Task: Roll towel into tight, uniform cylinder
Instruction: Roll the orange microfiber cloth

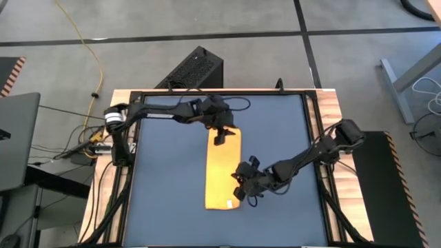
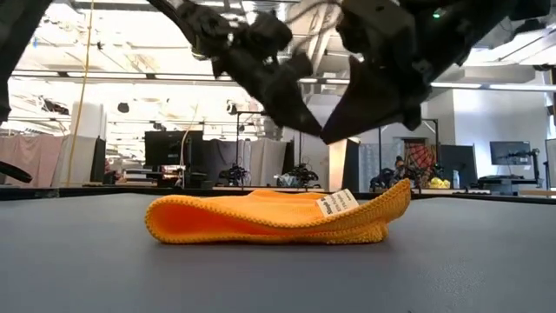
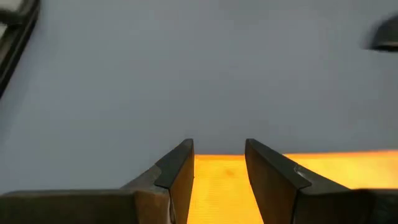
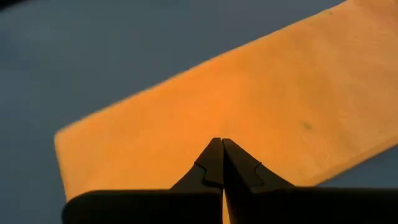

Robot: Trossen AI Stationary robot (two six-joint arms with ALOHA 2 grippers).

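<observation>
The yellow towel (image 1: 224,169) lies folded into a long strip on the dark blue tabletop (image 1: 165,186), running from far to near. A small white tag (image 2: 337,202) sits at its near end. In the low view its layers (image 2: 269,217) lie loosely, with the top edge raised at one side. My left gripper (image 1: 220,138) hangs open above the strip's far end; the cloth (image 3: 221,183) shows below the gap between its fingers. My right gripper (image 1: 239,193) is shut and hovers over the strip's right edge near the near end, above the cloth (image 4: 249,106).
Bare blue tabletop lies to the left (image 1: 158,207) and right (image 1: 289,124) of the strip. A black frame (image 1: 331,103) borders the blue tabletop. A black box (image 1: 196,69) stands on the floor beyond the far edge.
</observation>
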